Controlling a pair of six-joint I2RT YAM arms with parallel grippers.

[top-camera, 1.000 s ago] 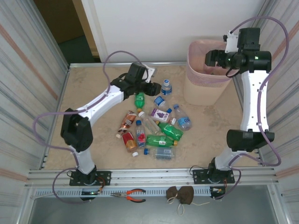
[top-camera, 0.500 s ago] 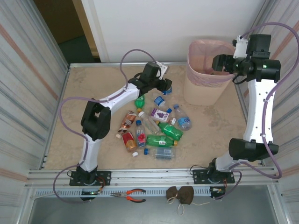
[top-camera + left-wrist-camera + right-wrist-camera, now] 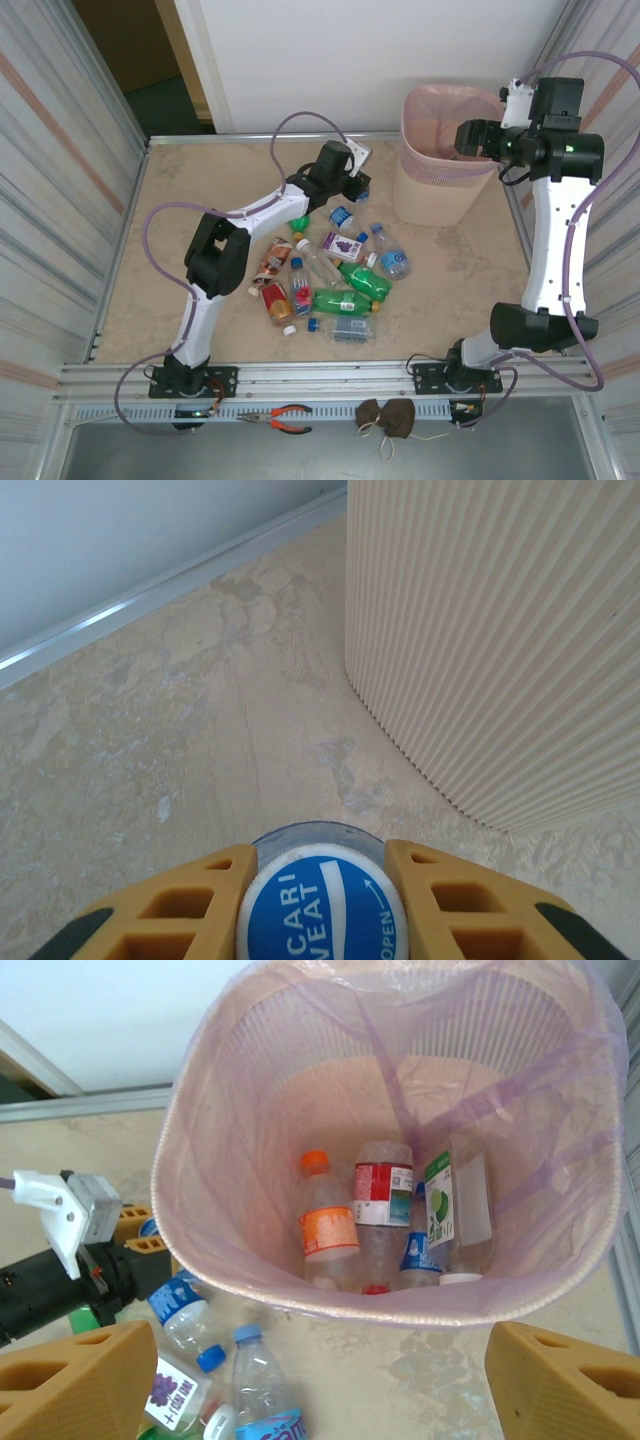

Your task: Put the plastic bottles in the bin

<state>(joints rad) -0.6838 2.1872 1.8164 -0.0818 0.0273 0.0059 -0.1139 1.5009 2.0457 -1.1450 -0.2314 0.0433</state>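
On the left wrist camera, the two yellow fingers (image 3: 170,915) of the left jaws sit on either side of a blue-topped bottle (image 3: 322,905). They seem to press on it from both sides, so the left jaws look closed on it, though the contact sits at the very bottom edge of that view and is hard to confirm. This bottle stands upright on the worktop (image 3: 170,180), just beside the ribbed lower wall of the bin (image 3: 480,650). From the top camera, the left arm reaches far across the worktop to that spot, at the far end of the loose pile of plastic bottles (image 3: 335,280). The pile lies in the middle of the worktop, to the left of the bin and apart from it, with green, clear and orange bottles lying mixed together. The right jaws hang above the bin's mouth, spread wide and holding nothing, and one finger (image 3: 70,1385) shows at each lower corner of the right wrist view. Several bottles lie at the bottom of the lined bin, among them an orange-capped bottle (image 3: 325,1220), a red-labelled bottle (image 3: 382,1182) and a green-labelled bottle (image 3: 440,1195).
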